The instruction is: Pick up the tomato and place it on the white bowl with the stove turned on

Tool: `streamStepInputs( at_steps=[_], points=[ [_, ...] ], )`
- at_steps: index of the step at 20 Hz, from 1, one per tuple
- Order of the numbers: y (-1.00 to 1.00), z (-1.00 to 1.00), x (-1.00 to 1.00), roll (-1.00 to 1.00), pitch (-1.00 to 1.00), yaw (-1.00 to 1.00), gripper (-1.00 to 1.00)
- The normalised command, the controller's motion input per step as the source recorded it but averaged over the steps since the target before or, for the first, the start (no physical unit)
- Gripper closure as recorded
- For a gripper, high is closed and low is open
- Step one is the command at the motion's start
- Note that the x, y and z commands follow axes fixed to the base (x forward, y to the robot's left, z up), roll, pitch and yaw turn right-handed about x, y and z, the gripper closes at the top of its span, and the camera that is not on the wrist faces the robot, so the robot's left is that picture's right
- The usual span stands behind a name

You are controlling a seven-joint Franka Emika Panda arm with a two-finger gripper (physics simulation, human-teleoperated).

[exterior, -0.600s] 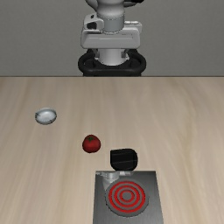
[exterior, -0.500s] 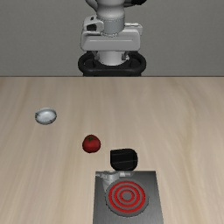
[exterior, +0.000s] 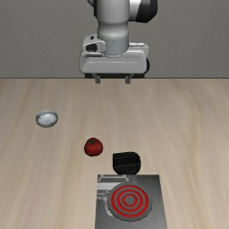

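The red tomato (exterior: 93,146) lies on the wooden table near the middle. A small white bowl (exterior: 46,118) sits apart from it toward the exterior view's left. The stove (exterior: 130,202) is at the front with its coil glowing red. My gripper (exterior: 111,80) hangs high near the table's far edge, well behind the tomato, its two short fingertips (exterior: 95,80) spread apart with nothing between them.
A black rounded object (exterior: 126,162) rests just behind the stove, to the right of the tomato in the exterior view. The wooden tabletop (exterior: 188,125) stretches wide on both sides.
The arm has swung forward and down, so the hand now sits lower in view and its fingertips show below it. The tomato, bowl and stove have stayed put.
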Motion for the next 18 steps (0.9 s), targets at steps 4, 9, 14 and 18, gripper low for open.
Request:
streamStepInputs(
  at_steps=[4, 9, 14, 18],
  points=[
    [-0.25, 0.00, 0.75, 0.00, 0.00, 0.00, -1.00],
    [-0.80, 0.00, 0.20, 0.00, 0.00, 0.00, -1.00],
    [0.00, -1.00, 0.00, 0.00, 0.00, 0.00, -1.00],
    [0.00, -1.00, 0.00, 0.00, 0.00, 0.00, -1.00]
  ],
)
